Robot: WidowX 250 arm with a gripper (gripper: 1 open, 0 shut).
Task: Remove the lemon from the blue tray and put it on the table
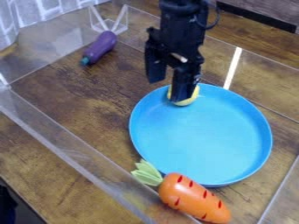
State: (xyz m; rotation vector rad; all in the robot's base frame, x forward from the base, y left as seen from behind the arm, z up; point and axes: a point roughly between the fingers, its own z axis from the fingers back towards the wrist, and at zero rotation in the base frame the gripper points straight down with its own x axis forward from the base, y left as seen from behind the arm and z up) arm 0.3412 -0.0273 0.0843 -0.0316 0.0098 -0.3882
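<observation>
There is one blue tray (216, 144) at the centre right of the frame and one lemon (187, 94) at its upper left rim, partly hidden. One orange carrot (187, 197) lies at the bottom centre, and one purple eggplant (100, 47) at the upper left. One gripper (172, 80) shows at upper centre. All of it sits on one table (70, 96).

The robot's arm (184, 17) is black throughout, a blocky dark column ending in a black hand (170, 74) with two long, flat, straight-edged fingers (155, 65) hanging from a squarish wrist block, with no markings legible.
</observation>
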